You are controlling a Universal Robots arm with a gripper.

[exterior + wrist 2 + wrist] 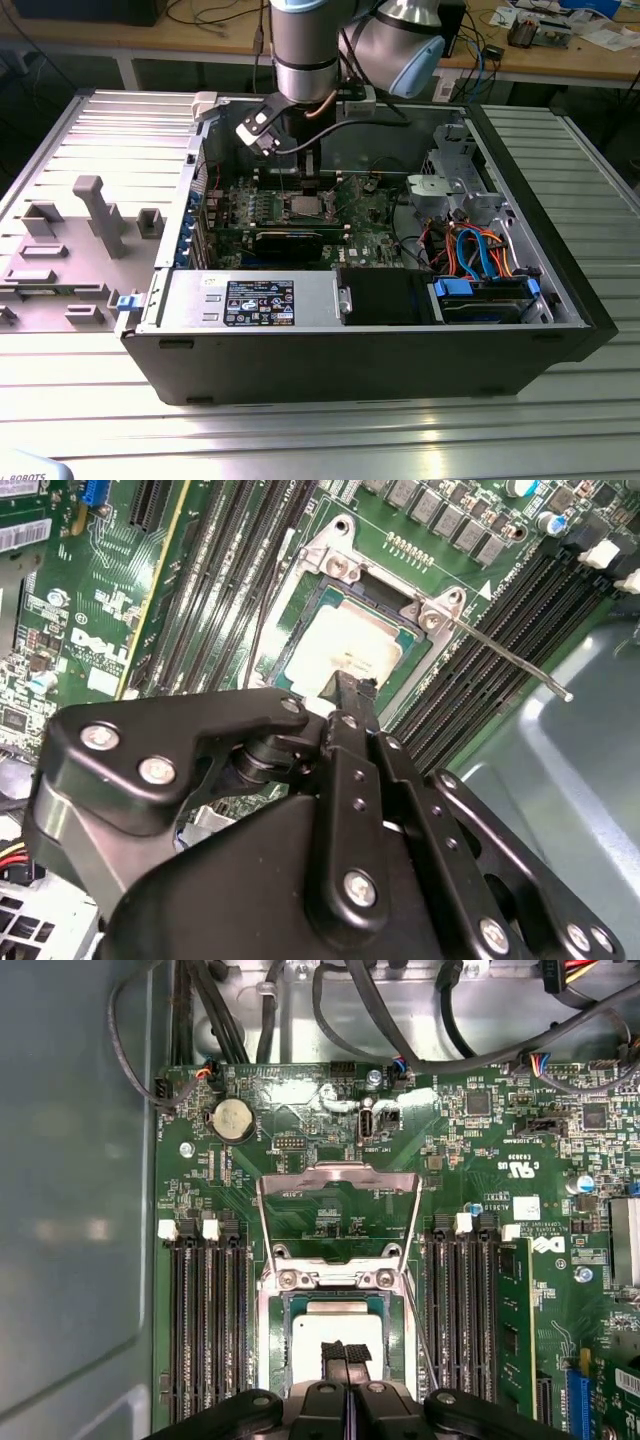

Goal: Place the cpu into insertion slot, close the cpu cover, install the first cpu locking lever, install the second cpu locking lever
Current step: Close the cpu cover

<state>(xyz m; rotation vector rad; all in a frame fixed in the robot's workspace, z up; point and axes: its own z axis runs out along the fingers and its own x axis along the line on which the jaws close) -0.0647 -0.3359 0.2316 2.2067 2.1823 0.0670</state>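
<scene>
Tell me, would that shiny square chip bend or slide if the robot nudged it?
Probably stiff: the cpu has a flat metal top, so it shouldn't bend. It looks thin and small, so it is likely light. It lies inside the insertion slot, whose rim would probably stop it sliding sideways.
</scene>
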